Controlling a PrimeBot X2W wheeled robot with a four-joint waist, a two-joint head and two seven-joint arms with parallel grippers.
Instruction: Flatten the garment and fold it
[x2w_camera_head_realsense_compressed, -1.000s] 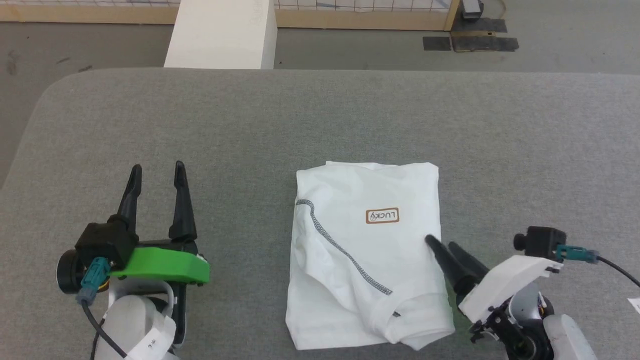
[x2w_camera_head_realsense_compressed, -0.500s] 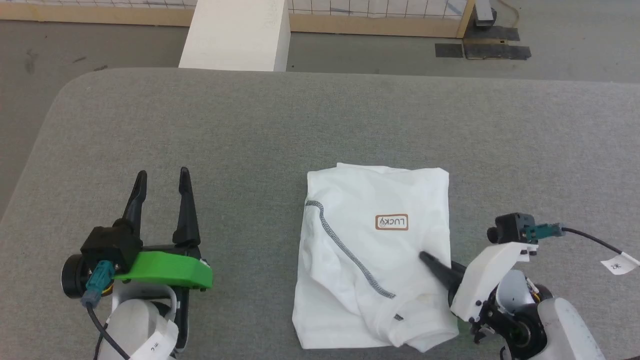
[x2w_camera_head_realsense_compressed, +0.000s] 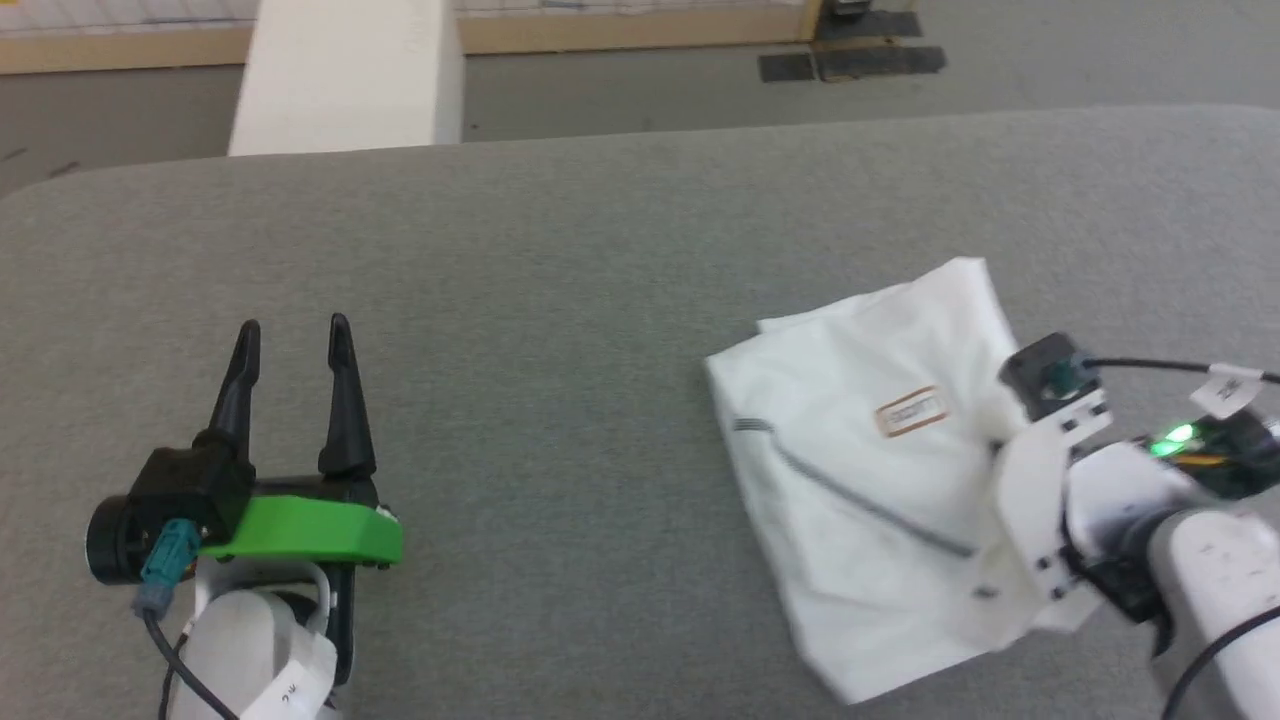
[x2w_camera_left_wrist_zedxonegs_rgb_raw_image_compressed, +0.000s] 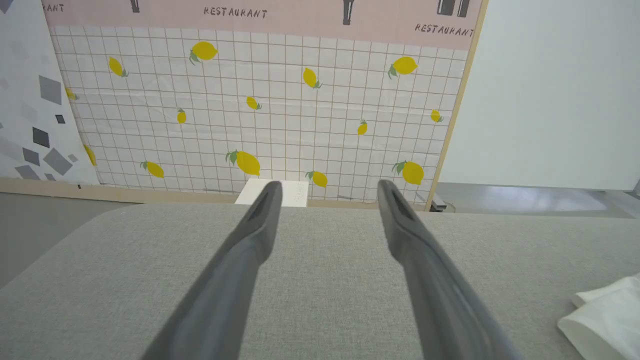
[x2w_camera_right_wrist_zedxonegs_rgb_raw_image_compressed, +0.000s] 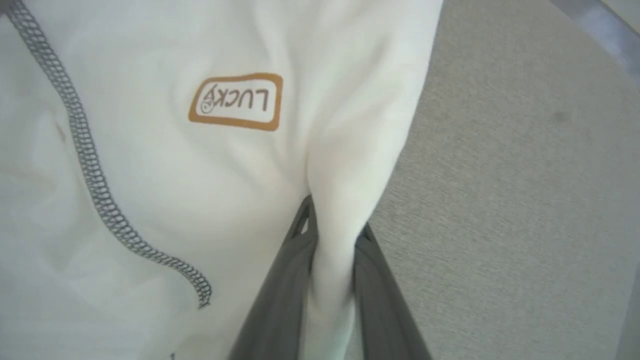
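The garment (x2w_camera_head_realsense_compressed: 860, 480), a white shirt folded into a compact packet with a dark zigzag seam and a brown "LUCKY" label, lies skewed at the right of the grey table (x2w_camera_head_realsense_compressed: 560, 260). My right gripper (x2w_camera_right_wrist_zedxonegs_rgb_raw_image_compressed: 332, 225) is shut on a pinched ridge of the garment (x2w_camera_right_wrist_zedxonegs_rgb_raw_image_compressed: 240, 165) at its right edge; in the head view its fingers are hidden behind the white wrist. At the lower left my left gripper (x2w_camera_head_realsense_compressed: 293, 335) stands open above bare table, far from the cloth. In the left wrist view the gripper (x2w_camera_left_wrist_zedxonegs_rgb_raw_image_compressed: 326, 187) holds nothing, and a garment corner (x2w_camera_left_wrist_zedxonegs_rgb_raw_image_compressed: 607, 320) peeks in at the right.
A rigid white box (x2w_camera_head_realsense_compressed: 345, 75) stands on the floor beyond the table's far edge. A tiled lemon-print wall panel (x2w_camera_left_wrist_zedxonegs_rgb_raw_image_compressed: 260, 100) rises behind it. Dark tape patches (x2w_camera_head_realsense_compressed: 850, 62) mark the floor at the back right.
The head camera has swung, shifting the whole picture. My right gripper has closed on the garment's right edge and the packet now sits rotated and partly lifted there. The left gripper stays open.
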